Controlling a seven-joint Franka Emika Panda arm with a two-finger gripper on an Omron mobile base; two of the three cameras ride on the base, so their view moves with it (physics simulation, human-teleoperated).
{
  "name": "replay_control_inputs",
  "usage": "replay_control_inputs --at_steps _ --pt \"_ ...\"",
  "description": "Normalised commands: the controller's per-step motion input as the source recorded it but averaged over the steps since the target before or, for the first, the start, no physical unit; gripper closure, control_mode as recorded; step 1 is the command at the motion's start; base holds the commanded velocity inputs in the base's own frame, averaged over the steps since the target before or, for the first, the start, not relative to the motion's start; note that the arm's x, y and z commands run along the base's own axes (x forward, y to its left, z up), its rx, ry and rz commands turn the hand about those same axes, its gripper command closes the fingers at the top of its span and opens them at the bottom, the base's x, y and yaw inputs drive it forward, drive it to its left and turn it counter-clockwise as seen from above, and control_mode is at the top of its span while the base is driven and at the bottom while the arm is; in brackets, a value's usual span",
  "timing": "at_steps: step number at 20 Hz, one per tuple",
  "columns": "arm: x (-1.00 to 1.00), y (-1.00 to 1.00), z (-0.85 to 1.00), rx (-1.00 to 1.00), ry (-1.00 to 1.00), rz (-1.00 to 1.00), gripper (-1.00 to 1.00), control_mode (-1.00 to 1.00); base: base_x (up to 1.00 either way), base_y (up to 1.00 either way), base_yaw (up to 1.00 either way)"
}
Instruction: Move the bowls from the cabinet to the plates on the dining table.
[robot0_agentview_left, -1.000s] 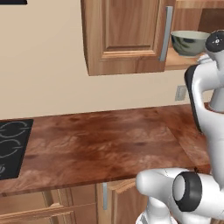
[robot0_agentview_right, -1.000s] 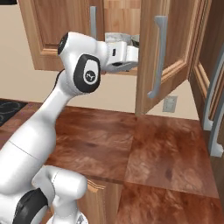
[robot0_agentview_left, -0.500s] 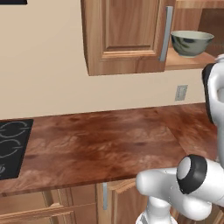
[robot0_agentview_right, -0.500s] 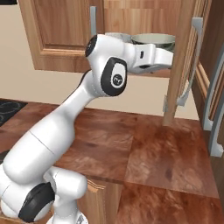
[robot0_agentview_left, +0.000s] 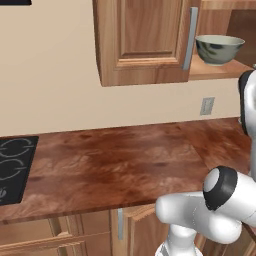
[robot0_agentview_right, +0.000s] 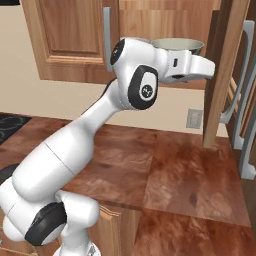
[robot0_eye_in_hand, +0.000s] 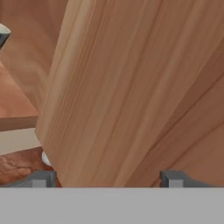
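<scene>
A grey-green bowl (robot0_agentview_left: 219, 49) with dark markings stands on the shelf of the wall cabinet (robot0_agentview_left: 145, 40), in its open right-hand compartment. In the right base view its rim (robot0_agentview_right: 182, 46) peeks out just behind my forearm. My gripper (robot0_agentview_right: 212, 68) is raised to shelf height and points right, up against the swung-out cabinet door (robot0_agentview_right: 224, 75). Seen from the hand, the door's pale wooden edge (robot0_eye_in_hand: 109, 96) lies between the two widely spread fingertips (robot0_eye_in_hand: 41, 179), and the gripper (robot0_eye_in_hand: 107, 179) is open. A sliver of the bowl (robot0_eye_in_hand: 2, 34) shows at the upper left. The plates and the dining table are out of view.
Below the cabinet runs a reddish wooden counter (robot0_agentview_left: 125, 165) with a black stovetop (robot0_agentview_left: 15, 167) at its left end. A wall outlet (robot0_agentview_left: 207, 106) sits under the open compartment. The open door's long grey handle (robot0_agentview_right: 245, 85) faces right, near tall cupboards.
My hand has swept to the right across the cabinet opening, and the door has swung further open with it. In the left base view the arm no longer overlaps the bowl.
</scene>
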Motion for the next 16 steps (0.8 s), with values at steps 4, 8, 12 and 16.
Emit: replay_control_inputs --at_steps 4,8,12,16 --pt "-0.08 0.03 0.0 0.01 -0.01 -0.01 -1.0 -1.0 0.0 0.0 0.0" --pt "-0.11 0.25 0.0 0.16 -0.03 0.0 -1.0 -1.0 0.0 0.0 0.0" --pt "0.0 0.28 0.0 0.26 -0.07 0.01 -1.0 -1.0 0.0 0.0 0.0" --pt "0.0 0.36 0.0 0.21 -0.09 0.05 -1.0 -1.0 0.0 0.0 0.0"
